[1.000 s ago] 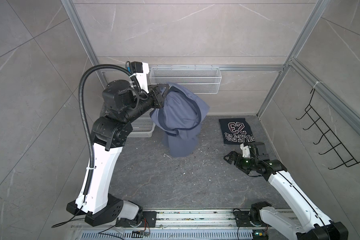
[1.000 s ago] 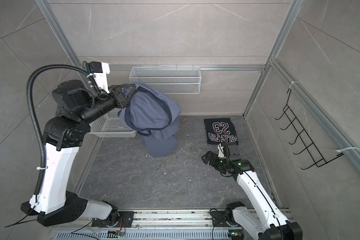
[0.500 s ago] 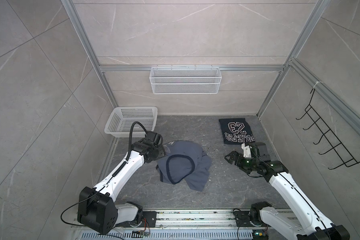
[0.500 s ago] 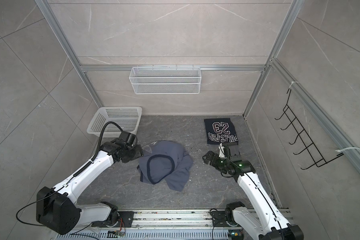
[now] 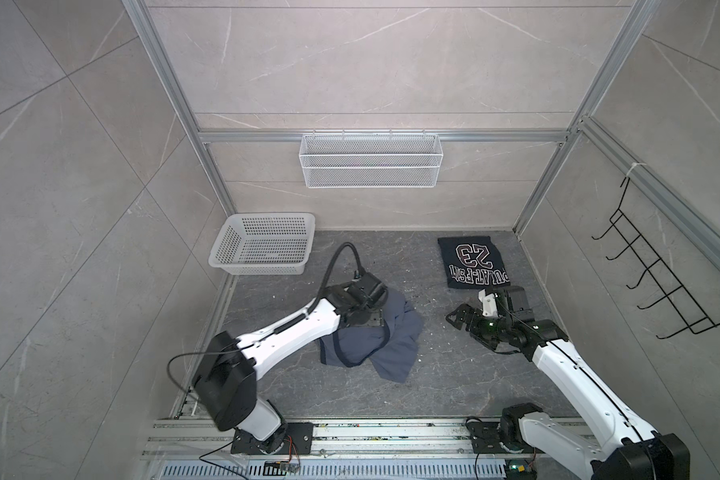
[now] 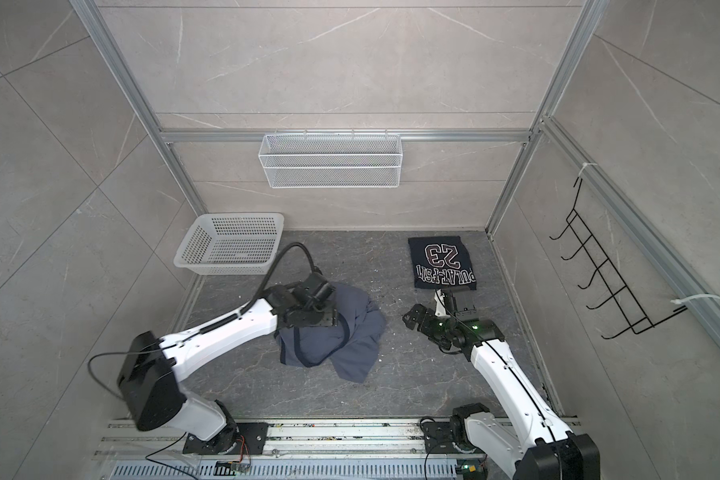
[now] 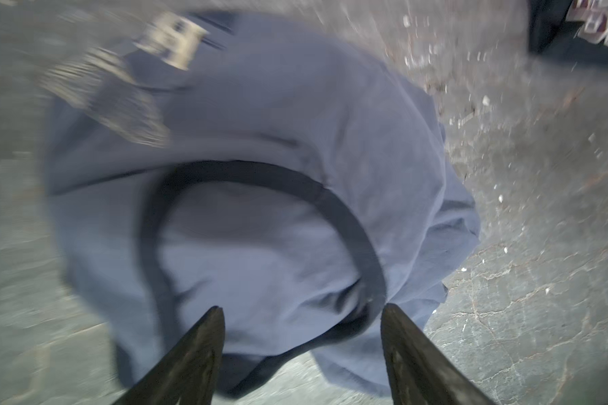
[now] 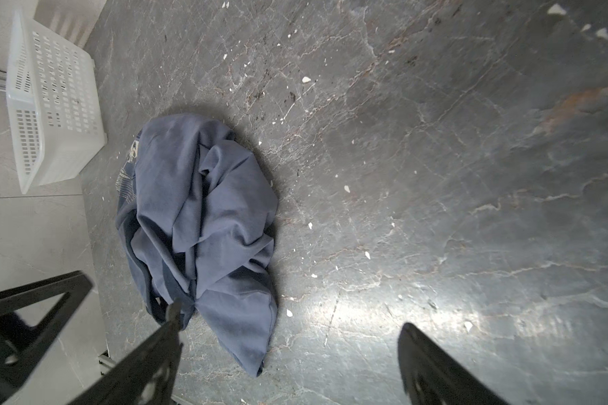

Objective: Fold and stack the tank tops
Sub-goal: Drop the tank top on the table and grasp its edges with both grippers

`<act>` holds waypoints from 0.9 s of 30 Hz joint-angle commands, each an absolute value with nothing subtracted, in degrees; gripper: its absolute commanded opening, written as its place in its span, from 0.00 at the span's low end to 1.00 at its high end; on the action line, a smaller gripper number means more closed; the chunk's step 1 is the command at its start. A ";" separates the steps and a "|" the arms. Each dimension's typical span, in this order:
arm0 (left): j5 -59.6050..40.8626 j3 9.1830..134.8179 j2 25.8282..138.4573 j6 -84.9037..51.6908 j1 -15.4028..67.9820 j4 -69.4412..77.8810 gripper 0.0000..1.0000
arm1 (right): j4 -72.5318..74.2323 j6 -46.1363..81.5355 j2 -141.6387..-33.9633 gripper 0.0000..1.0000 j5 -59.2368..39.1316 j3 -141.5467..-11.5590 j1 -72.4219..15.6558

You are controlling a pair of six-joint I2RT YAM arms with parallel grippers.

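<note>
The slate blue-grey tank top (image 5: 391,345) (image 6: 350,345) lies crumpled on the dark floor near the middle. My left gripper (image 7: 302,310) hovers low over its far-left part (image 5: 368,322). Its jaws are open and straddle the top's dark neck band (image 7: 344,217) without gripping it. In both top views the near-black tank top with the "23" print (image 5: 472,262) (image 6: 443,262) lies folded flat at the back right. My right gripper (image 8: 290,317) is open and empty over bare floor, just in front of that folded top (image 5: 460,318) and to the right of the blue-grey tank top (image 8: 204,217).
A white perforated basket (image 5: 258,268) (image 8: 25,133) stands at the back left against the wall. A white wire shelf (image 5: 371,166) hangs on the back wall. A black hook rack (image 5: 661,282) is mounted on the right wall. White specks dot the floor.
The left arm came down from high near the wire shelf with the blue-grey top. It laid the top on the floor and opened its jaws. The right arm stayed put.
</note>
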State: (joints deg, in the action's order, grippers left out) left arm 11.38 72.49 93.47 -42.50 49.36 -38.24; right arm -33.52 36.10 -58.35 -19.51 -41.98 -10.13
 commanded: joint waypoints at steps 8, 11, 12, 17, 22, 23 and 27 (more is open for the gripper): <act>9.39 81.72 106.30 -44.43 51.50 -37.88 0.62 | -29.88 36.84 -59.05 0.96 -21.14 -38.46 -10.33; 9.48 81.58 106.78 -44.40 51.54 -37.67 0.47 | -28.61 37.02 -59.83 0.95 -21.88 -37.91 -10.54; 9.49 81.40 106.86 -44.42 51.51 -37.66 0.44 | -28.56 36.82 -60.15 0.96 -21.88 -37.99 -10.75; 9.95 80.31 105.64 -44.43 51.42 -36.76 0.18 | -27.87 36.79 -61.62 0.94 -21.47 -38.23 -12.02; 14.02 79.59 98.40 -40.99 51.24 -38.60 0.00 | -26.84 37.32 -63.68 0.94 -20.05 -38.35 -14.79; 17.15 78.84 94.28 -40.00 51.23 -39.61 0.00 | -26.64 37.43 -64.03 0.94 -19.76 -38.41 -15.45; 39.51 71.81 72.74 -36.25 51.68 -44.81 0.00 | -26.48 37.22 -65.50 0.93 -18.43 -38.85 -16.96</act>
